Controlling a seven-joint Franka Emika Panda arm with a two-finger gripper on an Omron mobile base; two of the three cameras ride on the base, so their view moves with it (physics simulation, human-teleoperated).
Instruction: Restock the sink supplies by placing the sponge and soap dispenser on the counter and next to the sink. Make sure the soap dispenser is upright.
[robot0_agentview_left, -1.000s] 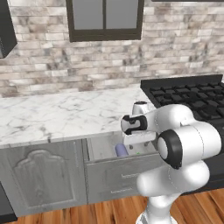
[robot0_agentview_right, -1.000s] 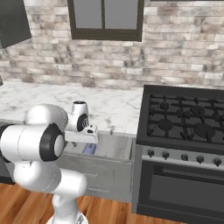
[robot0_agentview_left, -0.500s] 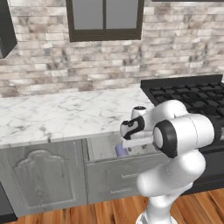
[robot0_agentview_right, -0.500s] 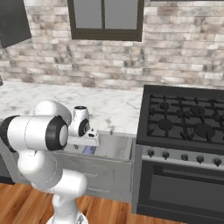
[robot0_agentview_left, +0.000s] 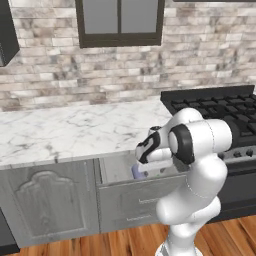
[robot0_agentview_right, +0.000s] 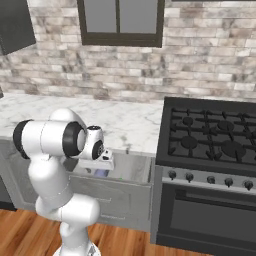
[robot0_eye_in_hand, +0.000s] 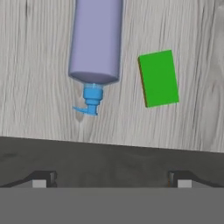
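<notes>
The tool (robot0_eye_in_hand: 112, 177) hangs released over an open drawer (robot0_agentview_left: 135, 192) below the marble desk (robot0_agentview_left: 65, 132) — its tips wide apart, gripping nothing. On the drawer's pale wood floor the soap dispenser (robot0_eye_in_hand: 96, 41) lies on its side, and the sponge (robot0_eye_in_hand: 159, 78) rests flat just beside it — apart, not touching.

In the hand view the soap dispenser (robot0_eye_in_hand: 96, 41) lies on the pale wood drawer floor (robot0_eye_in_hand: 39, 87), its base cut off by the top edge — only shoulders and blue pump show whole. From the left base view the robot's wrist covers most of the bottle, leaving a lavender sliver (robot0_agentview_left: 136, 172) in the open drawer (robot0_agentview_left: 131, 192); from the right base view a similar patch (robot0_agentview_right: 101, 173) peeks out under the hand. The sponge (robot0_eye_in_hand: 159, 78) may be the tiny green speck at the drawer's front lip (robot0_agentview_right: 120, 179) — too small to confirm. The stove (robot0_agentview_right: 212, 165) runs off the right edge.
</notes>
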